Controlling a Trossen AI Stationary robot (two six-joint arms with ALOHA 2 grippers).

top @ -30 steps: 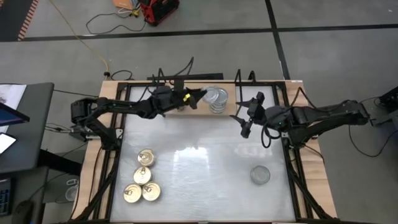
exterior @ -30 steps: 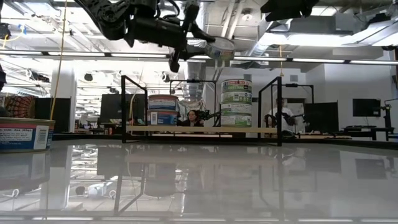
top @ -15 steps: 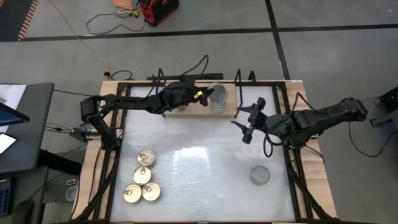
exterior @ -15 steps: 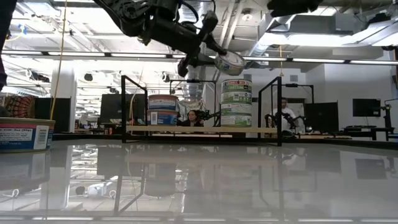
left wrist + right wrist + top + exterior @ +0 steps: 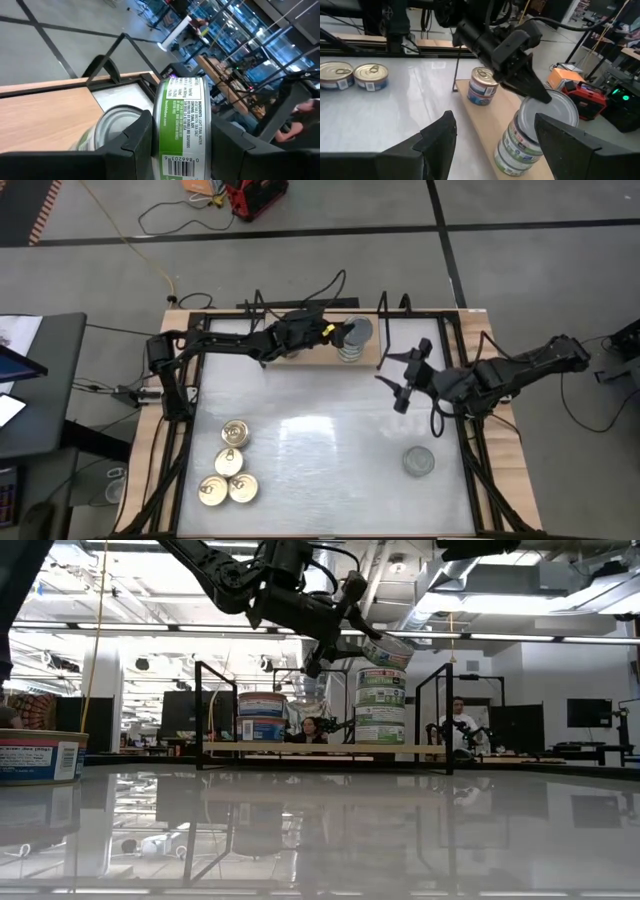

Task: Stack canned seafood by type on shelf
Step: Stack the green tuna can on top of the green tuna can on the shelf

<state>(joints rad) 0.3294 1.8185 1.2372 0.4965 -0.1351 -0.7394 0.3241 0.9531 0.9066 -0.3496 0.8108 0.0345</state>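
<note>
My left gripper [image 5: 343,332] is shut on a green-labelled tin [image 5: 386,650] with a silver lid, just above a stack of like tins [image 5: 381,705] on the shelf [image 5: 320,748] at the table's far edge. A shorter stack of two blue-labelled tins [image 5: 262,715] stands further left on the shelf board. My right gripper [image 5: 401,385] hovers open over the table, right of the shelf, with nothing between its fingers. Several gold-lidded tins [image 5: 228,463] rest on the tabletop at the near left, and one silver-lidded tin [image 5: 419,461] at the near right. My left gripper pinches the tin between its two fingers across its flat faces, one finger on the lid [image 5: 547,102], the other under the bottom. The label band [image 5: 185,125] shows between the fingers. They reach in about level from the table's left. The tin is lifted clear and tilted.
The shelf's black wire ends [image 5: 433,715] rise on both sides of the board. A blue-labelled tin [image 5: 35,755] stands close at the low view's left edge. Bare tabletop [image 5: 330,440] lies between the two groups of tins.
My left gripper has carried the tin toward the table's right along the shelf and a little down, from left of the green stack to right above it. The tin has stayed tilted in the hold. My right gripper has drifted slightly toward the near edge.
</note>
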